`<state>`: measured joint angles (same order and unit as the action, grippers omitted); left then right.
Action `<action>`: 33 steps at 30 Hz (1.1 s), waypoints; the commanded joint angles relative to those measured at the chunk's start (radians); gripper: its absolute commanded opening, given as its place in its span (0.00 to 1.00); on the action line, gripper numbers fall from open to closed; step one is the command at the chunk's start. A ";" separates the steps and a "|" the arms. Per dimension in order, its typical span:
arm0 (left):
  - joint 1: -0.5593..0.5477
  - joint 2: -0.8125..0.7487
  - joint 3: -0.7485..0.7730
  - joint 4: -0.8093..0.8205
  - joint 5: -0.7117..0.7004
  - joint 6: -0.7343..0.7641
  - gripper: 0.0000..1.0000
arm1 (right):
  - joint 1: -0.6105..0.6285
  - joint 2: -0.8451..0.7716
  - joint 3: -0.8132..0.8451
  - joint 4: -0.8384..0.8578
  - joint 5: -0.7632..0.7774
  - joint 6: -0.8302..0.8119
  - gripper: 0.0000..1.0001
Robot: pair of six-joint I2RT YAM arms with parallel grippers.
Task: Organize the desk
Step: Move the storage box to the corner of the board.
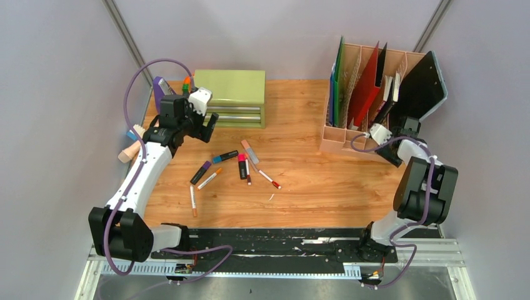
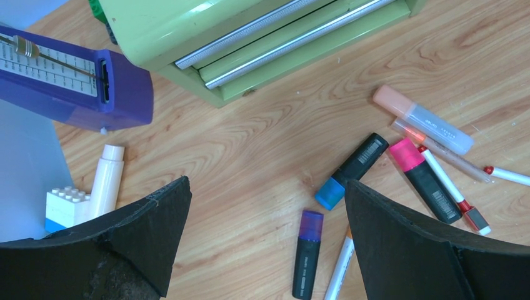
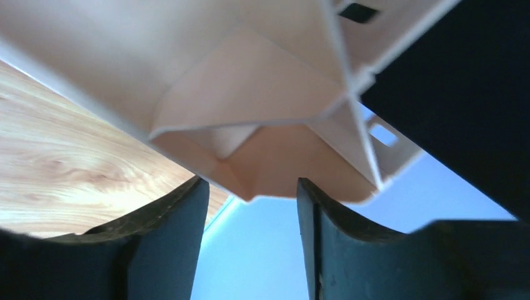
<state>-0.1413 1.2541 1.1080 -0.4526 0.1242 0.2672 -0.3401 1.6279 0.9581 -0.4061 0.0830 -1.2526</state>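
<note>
The white-and-black left arm [image 1: 140,178] rises from its base at the near edge of the orange-brown wood-grain desk [image 1: 325,187]. It reaches along the left edge toward the far left corner, wrist tipped down. Its black two-finger left gripper [image 2: 267,187] hangs above the surface, fingers spread wide with nothing between them. The white-and-black right arm [image 1: 415,187] folds sharply at the elbow by the right edge. Its black two-finger right gripper [image 3: 250,187] sits low, fingers parted by a narrower gap.
</note>
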 commanded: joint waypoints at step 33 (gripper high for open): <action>0.219 0.216 0.202 0.142 0.056 -0.260 1.00 | 0.831 0.098 0.612 -0.087 -0.388 0.825 0.92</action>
<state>0.0418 1.4342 1.2354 -0.3851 0.1104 0.0910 0.4587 1.5890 1.4094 -0.5999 -0.2909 -0.5980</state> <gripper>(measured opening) 1.000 0.920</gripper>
